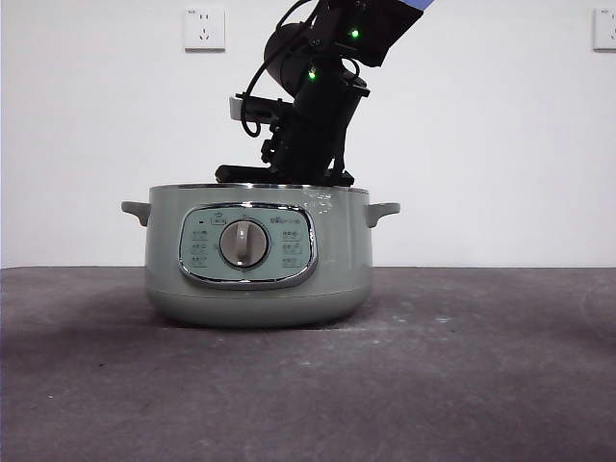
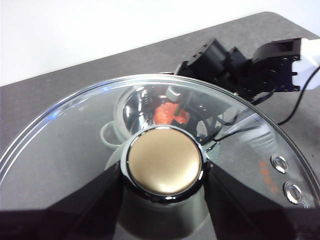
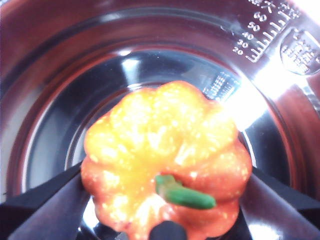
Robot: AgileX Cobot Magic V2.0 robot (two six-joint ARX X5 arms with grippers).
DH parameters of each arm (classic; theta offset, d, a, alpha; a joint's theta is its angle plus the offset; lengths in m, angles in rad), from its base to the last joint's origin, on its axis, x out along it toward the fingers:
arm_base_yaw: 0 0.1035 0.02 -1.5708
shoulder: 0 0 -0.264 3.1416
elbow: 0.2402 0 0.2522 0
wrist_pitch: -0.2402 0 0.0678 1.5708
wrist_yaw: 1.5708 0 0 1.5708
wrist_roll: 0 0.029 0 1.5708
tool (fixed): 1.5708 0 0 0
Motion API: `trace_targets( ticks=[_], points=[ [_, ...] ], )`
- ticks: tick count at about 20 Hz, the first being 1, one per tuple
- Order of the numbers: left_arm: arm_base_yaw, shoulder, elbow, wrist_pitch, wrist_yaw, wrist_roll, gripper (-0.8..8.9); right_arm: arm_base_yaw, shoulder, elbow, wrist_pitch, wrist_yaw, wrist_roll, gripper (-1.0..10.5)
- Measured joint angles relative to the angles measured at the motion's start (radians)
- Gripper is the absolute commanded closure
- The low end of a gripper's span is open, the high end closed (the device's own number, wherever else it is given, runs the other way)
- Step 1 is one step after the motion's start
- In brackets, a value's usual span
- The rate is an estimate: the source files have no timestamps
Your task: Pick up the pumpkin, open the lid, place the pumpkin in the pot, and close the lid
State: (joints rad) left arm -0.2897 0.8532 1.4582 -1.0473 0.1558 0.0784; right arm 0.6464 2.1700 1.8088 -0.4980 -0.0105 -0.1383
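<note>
Sage-green, the pot [image 1: 256, 255] stood lidless on the dark table [image 1: 462, 385], bare surface all round it. Inside its steel wall, the right gripper [image 3: 167, 200] had its jaws clamped on the pumpkin [image 3: 167, 160], above the shiny bottom. Apart from the pot, the left gripper [image 2: 165, 172] gripped the lid [image 2: 75, 145] by its knob [image 2: 165, 162].

A plain white wall [image 1: 500, 144] stood behind a dark grey table [image 1: 462, 375], with a white socket [image 1: 204, 28] high up and another [image 1: 604, 28] at the edge.
</note>
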Motion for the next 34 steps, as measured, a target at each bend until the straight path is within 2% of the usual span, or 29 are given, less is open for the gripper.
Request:
trace_targets(
  ticks=[2, 4, 9, 12, 15, 22, 28, 34],
  points=[
    [0.0, 0.0, 0.0, 0.0, 0.004, 0.0, 8.22, 0.0, 0.0, 0.004, 0.005, 0.0, 0.0, 4.0],
    [0.0, 0.0, 0.0, 0.0, 0.004, 0.0, 8.22, 0.001, 0.0, 0.009, 0.004, -0.001, 0.002, 3.4],
    [0.0, 0.003, 0.0, 0.003, 0.004, 0.0, 8.22, 0.004, -0.035, 0.043, -0.056, 0.012, 0.004, 3.4],
    [0.0, 0.051, 0.0, 0.062, 0.009, 0.0, 8.22, -0.003, -0.247, 0.044, -0.119, 0.117, 0.015, 3.5],
    [-0.001, 0.157, 0.0, 0.146, 0.084, 0.0, 8.22, -0.031, -0.476, 0.051, -0.241, 0.141, 0.062, 3.5],
    [-0.049, 0.414, 0.0, 0.35, 0.082, 0.019, 8.22, -0.038, -0.806, 0.051, -0.447, 0.137, 0.091, 3.5],
    [-0.087, 0.555, 0.0, 0.509, 0.082, 0.019, 8.22, -0.038, -0.889, 0.052, -0.581, 0.044, 0.126, 3.5],
    [-0.113, 0.679, 0.0, 0.626, 0.08, 0.019, 8.22, -0.037, -0.926, 0.052, -0.667, 0.036, 0.135, 3.5]
  ],
)
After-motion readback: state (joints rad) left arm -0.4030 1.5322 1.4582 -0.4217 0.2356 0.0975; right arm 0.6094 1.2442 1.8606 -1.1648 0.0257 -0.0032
